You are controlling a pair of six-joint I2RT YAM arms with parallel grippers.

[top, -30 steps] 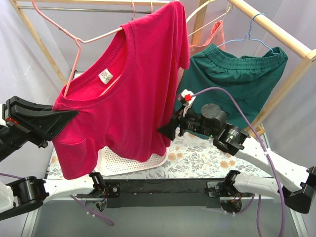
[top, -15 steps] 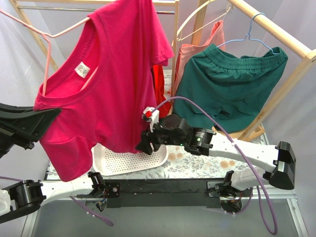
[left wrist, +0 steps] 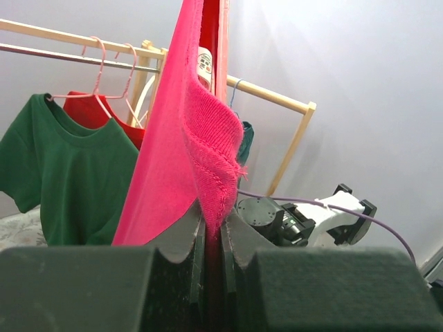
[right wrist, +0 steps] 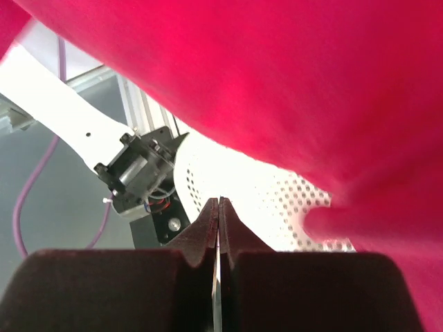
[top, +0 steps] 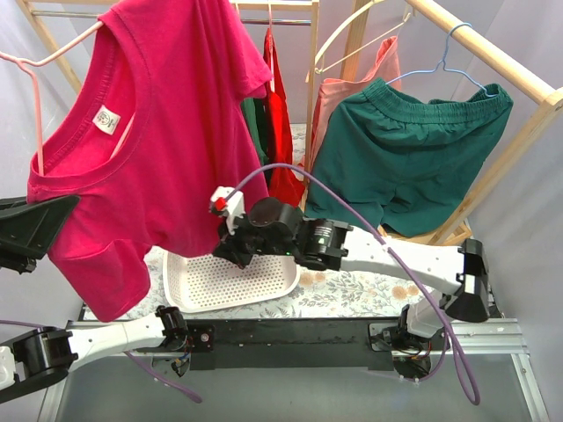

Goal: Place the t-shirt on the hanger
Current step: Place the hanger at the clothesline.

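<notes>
Two end effectors are in view, and both have their fingers together. The left end effector (top: 62, 213) sits at the far left of the overhead view. Its wrist camera shows the jaws pinched tight on a folded, stitched edge of the t-shirt (left wrist: 208, 159), with the pink cloth rising straight up out of the grip. The right end effector (top: 227, 253) reaches in under the t-shirt's lower hem. From its own camera we see the fingers (right wrist: 208, 228) pressed flat against each other with nothing between them, and the cloth hangs above the tips without touching.

The t-shirt (top: 167, 149) hangs high over the left side of the counter (top: 369, 286), its neck opening turned left and the white label (top: 106, 119) showing inside it. We see the hanger (top: 37, 114) as thin pale-pink wire at the t-shirt's upper left. One stretch slants up into the cloth at the top shoulder, and another drops beside the neck. We cannot tell how much of the wire lies inside the cloth.

Below the hem a white perforated tray (top: 189, 290) rests on the counter. Behind, on the wooden rack (top: 479, 48), hang a red garment (top: 280, 132), a salmon one (top: 347, 101) and a dark green garment (top: 409, 149).
</notes>
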